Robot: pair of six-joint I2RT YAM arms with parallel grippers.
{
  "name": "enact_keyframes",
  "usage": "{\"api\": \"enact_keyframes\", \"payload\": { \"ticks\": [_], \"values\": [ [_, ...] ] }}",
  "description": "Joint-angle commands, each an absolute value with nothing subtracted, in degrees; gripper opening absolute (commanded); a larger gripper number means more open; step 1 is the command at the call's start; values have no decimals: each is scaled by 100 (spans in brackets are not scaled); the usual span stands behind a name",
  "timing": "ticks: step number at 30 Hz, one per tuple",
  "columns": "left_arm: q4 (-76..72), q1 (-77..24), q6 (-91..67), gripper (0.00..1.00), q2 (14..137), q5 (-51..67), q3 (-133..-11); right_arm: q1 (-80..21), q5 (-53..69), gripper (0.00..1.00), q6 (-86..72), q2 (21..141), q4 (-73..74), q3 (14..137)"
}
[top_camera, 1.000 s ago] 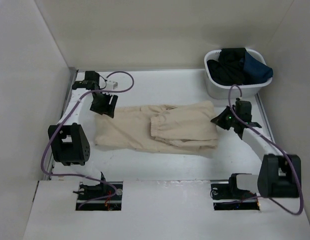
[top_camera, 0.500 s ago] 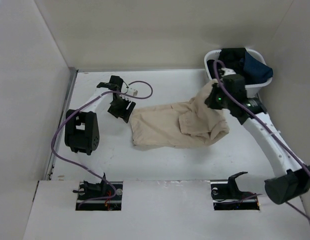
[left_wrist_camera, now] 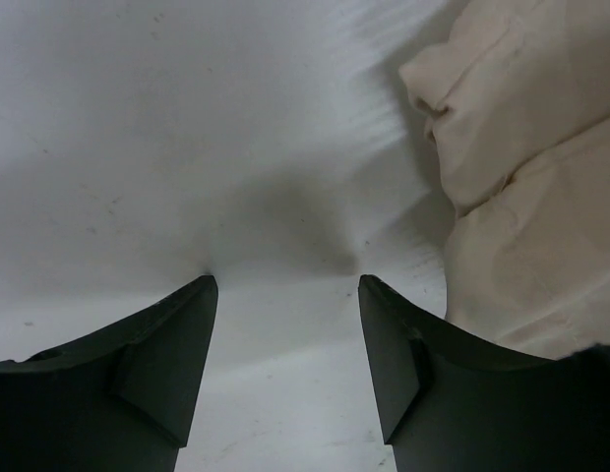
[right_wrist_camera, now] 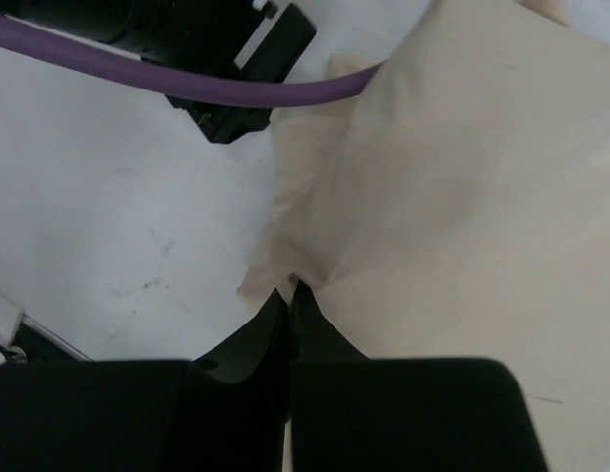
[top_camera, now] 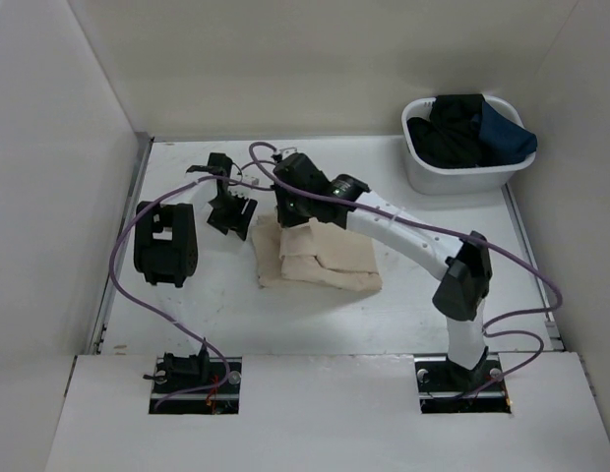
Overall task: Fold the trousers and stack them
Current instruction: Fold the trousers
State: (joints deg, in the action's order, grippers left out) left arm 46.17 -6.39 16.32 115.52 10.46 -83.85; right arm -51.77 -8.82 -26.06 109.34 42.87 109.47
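Right fingers (right_wrist_camera: pixel 258 342) seemingly pinch soft, rumpled cream trousers (right_wrist_camera: pixel 462 197).

Top view high from near side, both wrist views close, downward, sharing trousers (left_wrist_camera: pixel 521 197)

White tabletop (top_camera: pixel 315 324) w/ faint scuffs, boxed in on 3 sides: left wall (top_camera: pixel 49 197), back wall (top_camera: pixel 285 69), right wall (top_camera: pixel 590 197), all plain off-white. White panel (top_camera: pixel 325 413) along near edge. Light soft + even, shadows weak.
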Motion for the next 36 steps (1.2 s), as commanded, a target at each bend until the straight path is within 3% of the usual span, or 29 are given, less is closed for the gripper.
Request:
{"api": "enact_keyframes", "payload": {
  "ticks": [1,7,10,16,19,23,25,27,30,36],
  "values": [
    [4289,-567,1538,58,11803,1371,-8718,-5199,-783,1,-2961,11258,3781,11215],
    [4219,-356,1397,58,12085,1380,-9079,-5242,-309,15,-3006,11838,3025,11241],
    [4219,-207,1441,59,12094,1380,-9210,-5330,191,48,-2866,12067,2516,11303],
    [4359,189,1450,60,11753,1134,-9738,-5532,1388,68,-2050,11219,1006,10577],
    [4438,189,1581,62,11095,1046,-9730,-5437,812,70,-2204,10278,651,9461],
    [4798,-249,1880,64,9978,1151,-9318,-4568,-288,61,-3153,8942,992,7511],
    [4825,-652,1837,66,9503,1518,-8862,-4111,-535,44,-3645,8457,1055,6596],
    [4834,-1214,1819,66,9230,2133,-8317,-3811,-475,36,-3971,8280,941,5979],
    [4703,-2084,1811,65,9289,2479,-7552,-3398,-72,23,-4515,8410,616,5162],
    [4009,-2720,1784,60,10063,1434,-6593,-3028,-535,5,-5851,8544,580,3896]
  ]
}}
